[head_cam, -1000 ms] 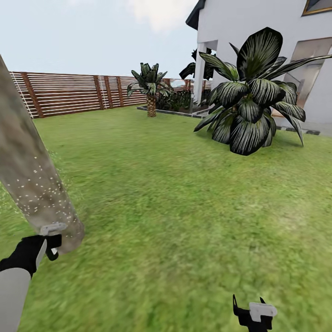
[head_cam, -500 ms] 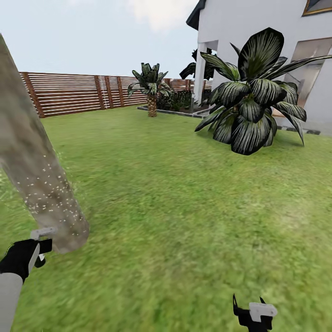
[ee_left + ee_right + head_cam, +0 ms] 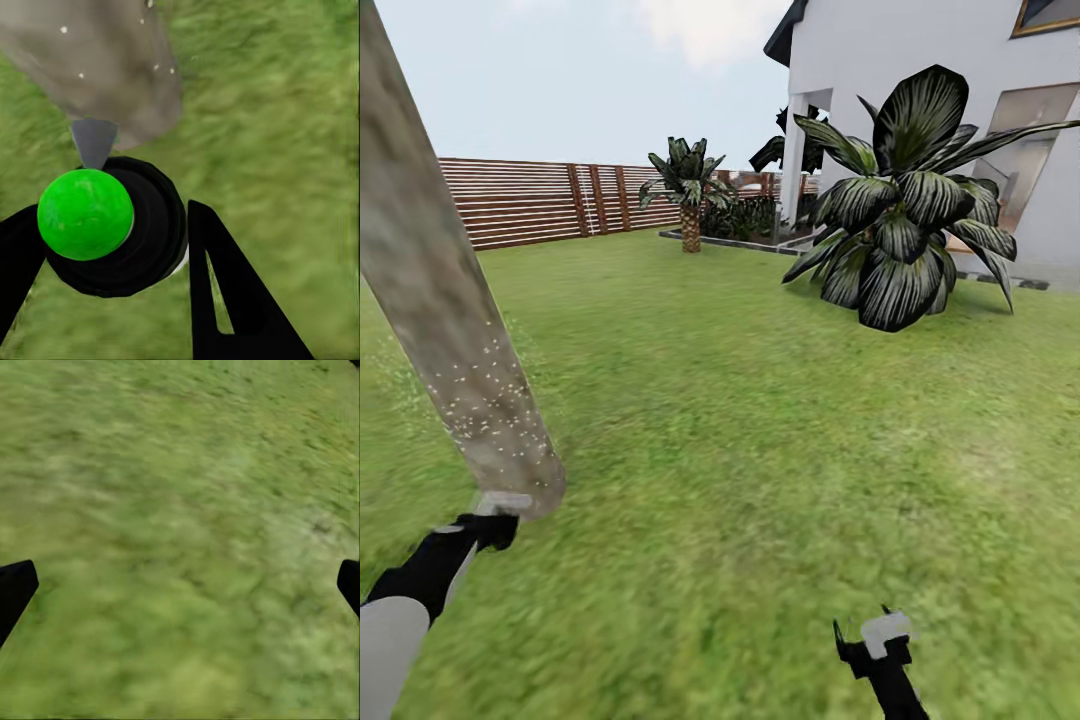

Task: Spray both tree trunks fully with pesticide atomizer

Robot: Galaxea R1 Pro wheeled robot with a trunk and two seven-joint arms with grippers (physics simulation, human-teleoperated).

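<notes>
Pesticide atomizer (image 3: 112, 232), dark cylinder with green-lit top, is clamped in the left gripper (image 3: 105, 247); white droplets speckle the mottled grey-brown tree trunk (image 3: 460, 350) only low down, so spraying is judged partial. The right gripper (image 3: 180, 585) is spread, empty.

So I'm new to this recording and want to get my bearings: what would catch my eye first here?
The thick mottled tree trunk leaning across the head view's left, its lower part flecked with white specks, stands out first. At its base the left gripper holds the pesticide atomizer, whose top dot shows bright green in the left wrist view. A big dark broad-leaved shrub sits at the right by the white house.
</notes>
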